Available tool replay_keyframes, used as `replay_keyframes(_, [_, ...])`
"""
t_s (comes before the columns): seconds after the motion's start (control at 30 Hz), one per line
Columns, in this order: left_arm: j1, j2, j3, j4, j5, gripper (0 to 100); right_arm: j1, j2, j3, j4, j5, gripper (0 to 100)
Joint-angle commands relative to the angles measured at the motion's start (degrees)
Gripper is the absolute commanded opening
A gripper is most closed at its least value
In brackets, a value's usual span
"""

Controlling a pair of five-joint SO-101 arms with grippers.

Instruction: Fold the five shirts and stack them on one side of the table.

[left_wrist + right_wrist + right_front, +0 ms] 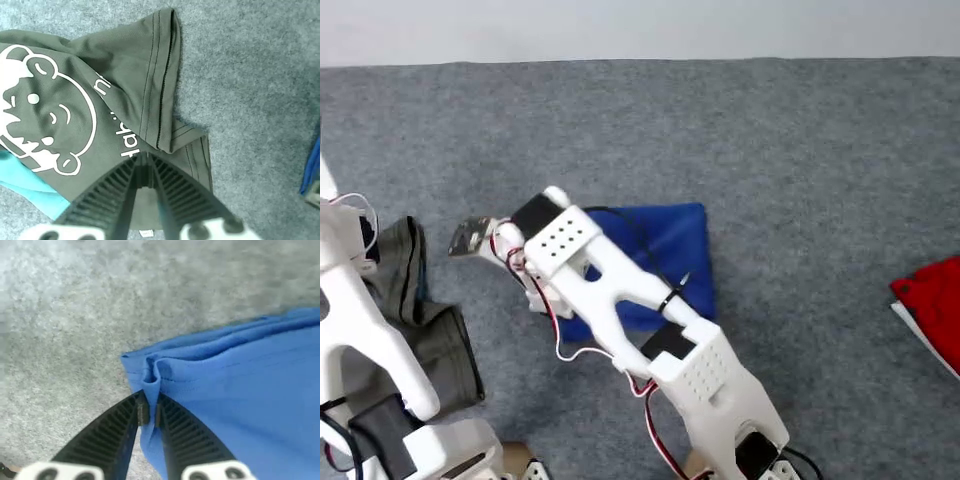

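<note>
A blue shirt (670,250) lies folded near the table's middle. My right gripper (148,407) is shut on a bunched corner of this blue shirt (240,390), and a small ridge of cloth stands up between its tips. The right arm (620,300) crosses over the shirt from the near edge. At the left lies a dark olive shirt (445,350) with a white bear print (45,120) on it. My left gripper (144,160) is shut, tips well above the olive shirt (125,75).
A teal garment (30,187) peeks out from under the olive shirt. A red shirt (932,300) lies at the table's right edge. Bare grey felt (820,180) spreads across the far and right parts of the table. The left arm (360,320) stands over the olive shirt.
</note>
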Motion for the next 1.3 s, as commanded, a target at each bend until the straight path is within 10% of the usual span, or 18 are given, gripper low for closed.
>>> replay_keyframes(0.0, [0.26,-2.46,-0.22,-1.05,0.53,2,-0.48,0.13,-0.18,2.42,-0.09,14.3])
replay_keyframes(0.53, [0.26,-2.55,-0.22,-1.05,0.44,2,7.43,-14.99,-6.15,2.42,-5.89,23.3])
replay_keyframes(0.83, [0.26,-2.55,-0.22,-0.97,0.44,2,16.40,-15.16,7.74,2.51,-5.63,0.8])
replay_keyframes(1.27, [0.35,-2.55,-0.22,-0.88,0.53,2,27.38,-15.16,28.48,-1.80,-5.54,1.0])
